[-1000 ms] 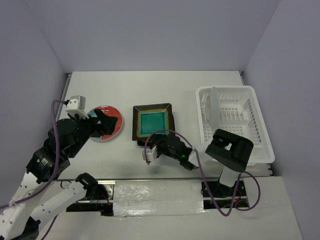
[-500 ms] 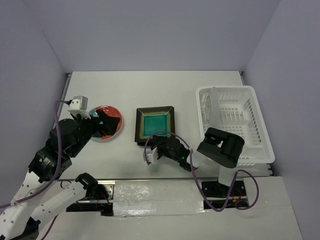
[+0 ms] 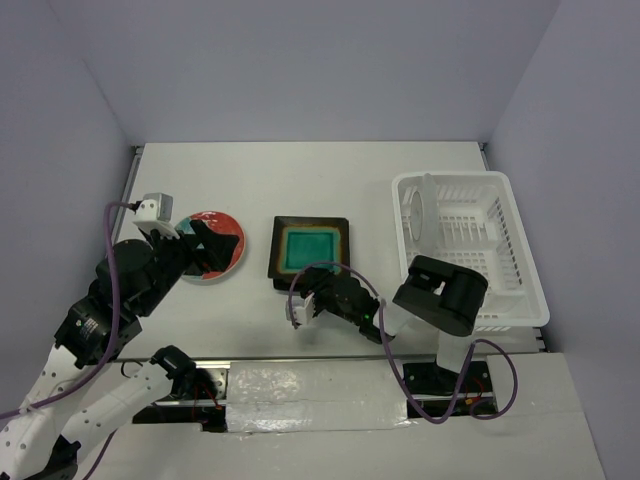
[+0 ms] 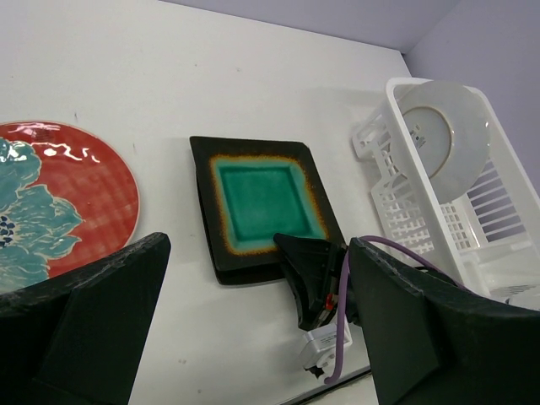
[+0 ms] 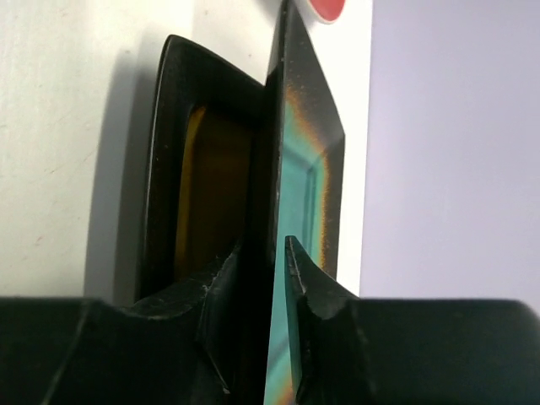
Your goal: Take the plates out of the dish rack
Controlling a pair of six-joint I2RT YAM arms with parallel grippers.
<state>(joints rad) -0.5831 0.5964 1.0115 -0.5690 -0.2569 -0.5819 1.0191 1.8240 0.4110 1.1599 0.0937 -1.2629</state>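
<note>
We see the dish rack (image 3: 520,270) at the 3 o'clock side of the white table (image 3: 300,180). One round plate (image 4: 443,126) stands upright among its pegs in the 10 o'clock corner, pale back showing. In the overhead view the right arm's dark elbow (image 3: 445,295) overlaps the rack's 7 o'clock corner.

At the table's middle the teal square plate (image 3: 311,248) lies on top of the amber square plate (image 5: 211,194), of which only the black rim and a strip of the centre show. The right gripper (image 5: 261,246) sits at that stack's 6 o'clock edge. Its fingers are narrowly parted on either side of the teal plate's rim, and we cannot tell whether they press on it.

At 9 o'clock the red-rimmed floral plate (image 4: 84,202) lies flat. The left gripper (image 3: 208,247) hangs over its 3 o'clock part, spread to its widest and holding nothing, and its dark fingers hide some of the pattern from above.

A purple cable (image 3: 113,285) runs along the left arm from a small white block (image 3: 152,207) on the wrist. Another purple cable (image 3: 400,350) loops at the right arm. A silvery taped strip (image 3: 300,385) lies between the arm bases at 6 o'clock.

A small red mark (image 4: 327,299) on the right gripper's body is too small for us to read.
</note>
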